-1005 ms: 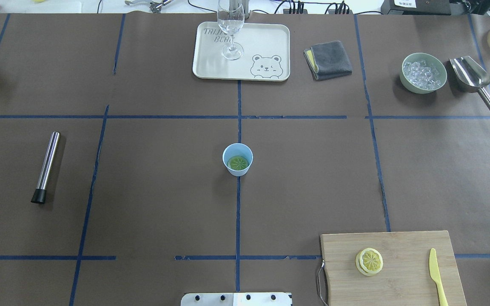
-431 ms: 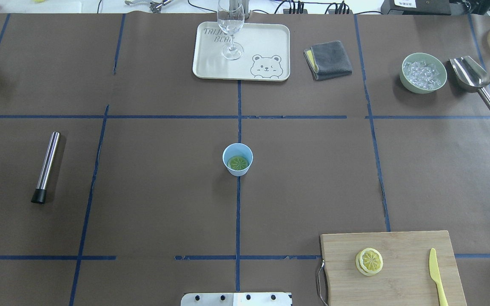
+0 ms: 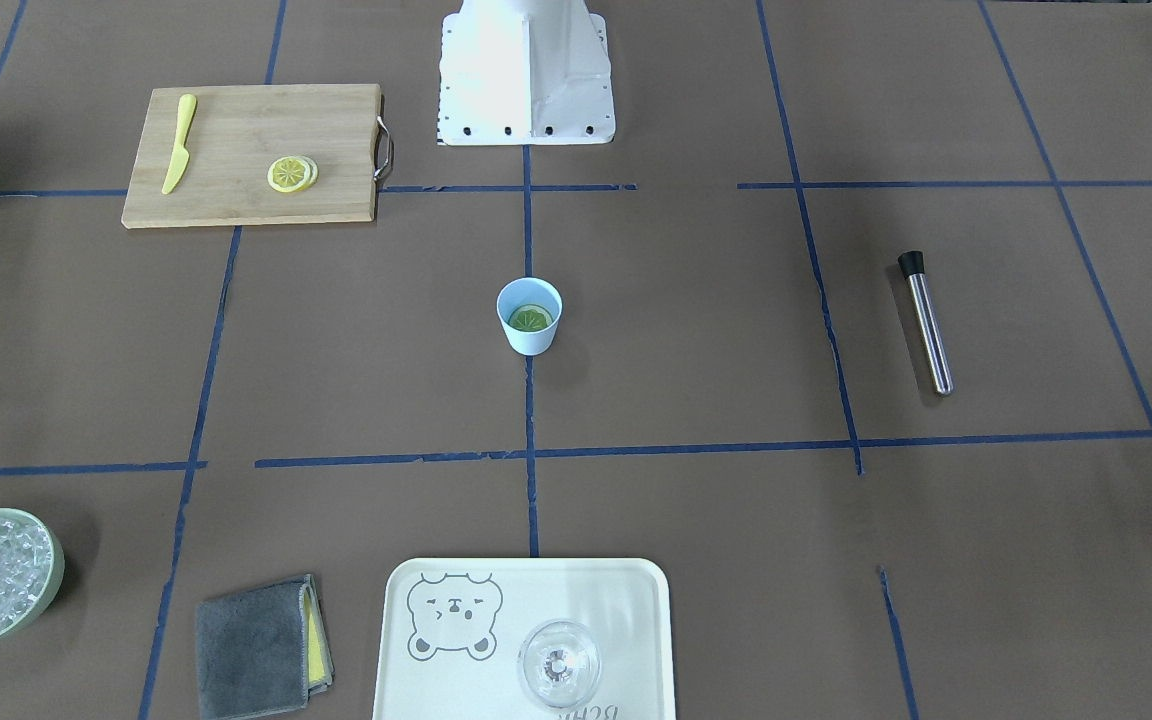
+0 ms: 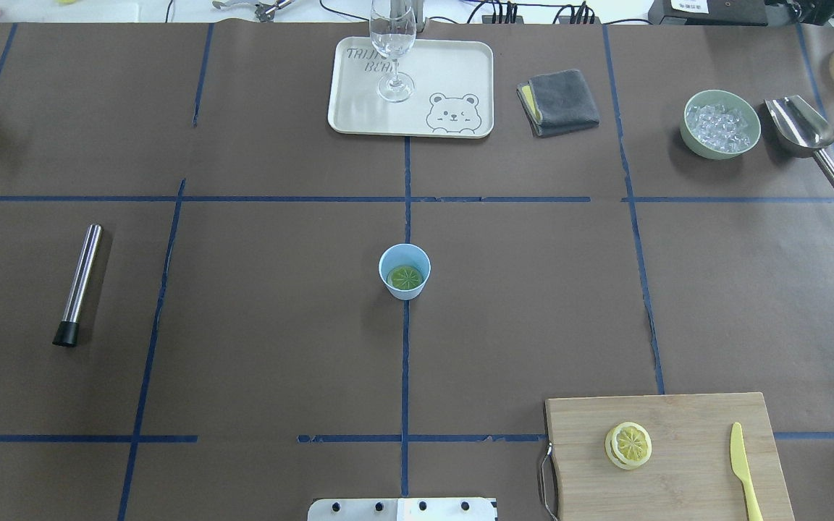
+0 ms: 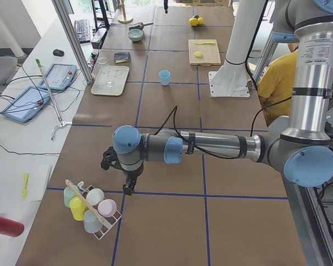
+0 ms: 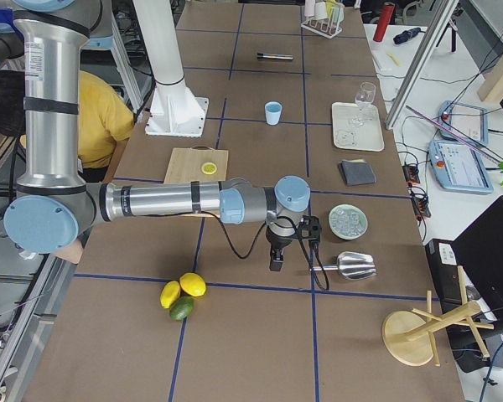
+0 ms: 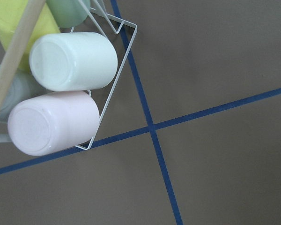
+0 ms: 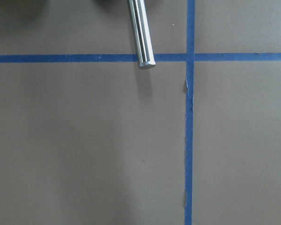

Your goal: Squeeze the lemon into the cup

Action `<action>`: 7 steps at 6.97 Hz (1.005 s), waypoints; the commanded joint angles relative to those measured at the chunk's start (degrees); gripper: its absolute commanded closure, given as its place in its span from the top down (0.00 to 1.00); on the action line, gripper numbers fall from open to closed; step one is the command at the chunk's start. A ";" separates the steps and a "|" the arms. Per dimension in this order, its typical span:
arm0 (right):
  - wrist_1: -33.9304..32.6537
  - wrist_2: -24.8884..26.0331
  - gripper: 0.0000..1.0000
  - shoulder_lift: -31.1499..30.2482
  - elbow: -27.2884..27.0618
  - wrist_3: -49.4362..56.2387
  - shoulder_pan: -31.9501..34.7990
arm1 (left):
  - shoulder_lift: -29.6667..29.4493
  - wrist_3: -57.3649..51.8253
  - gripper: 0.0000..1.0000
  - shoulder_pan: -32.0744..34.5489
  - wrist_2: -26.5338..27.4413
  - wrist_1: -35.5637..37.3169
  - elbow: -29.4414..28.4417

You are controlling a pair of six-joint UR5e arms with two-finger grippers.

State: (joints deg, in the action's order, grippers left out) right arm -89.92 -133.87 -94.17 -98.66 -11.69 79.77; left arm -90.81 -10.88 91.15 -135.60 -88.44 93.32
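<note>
Jaws of both grippers cannot be judged: the left gripper (image 5: 127,188) and right gripper (image 6: 275,261) show only in the side views, too small to read, and neither wrist view shows any fingers. Left hangs low in the left side view, just beside a wire rack (image 5: 91,208) of cups. Right hangs mid-frame in the right side view, near a steel scoop (image 6: 352,265). Both are well apart from the work.

At the centre of the overhead view, the lemon (image 4: 405,277) lies flat on the bottom of the cup (image 4: 405,294), face up. It looks thin, soft, wet and likely slippery, so it would fold under a pinch. Gripping across the rind edge seems best, though the walls crowd it. The cup seems light and easy to tip.
</note>
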 commanded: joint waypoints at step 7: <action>-0.52 -4.48 1.00 1.26 -0.49 2.11 5.66 | 1.34 0.15 1.00 -0.44 -0.38 4.05 2.30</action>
State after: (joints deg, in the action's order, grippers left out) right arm -90.52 -138.76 -93.81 -99.67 -9.68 85.10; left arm -88.80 -10.84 90.78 -136.45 -85.47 95.49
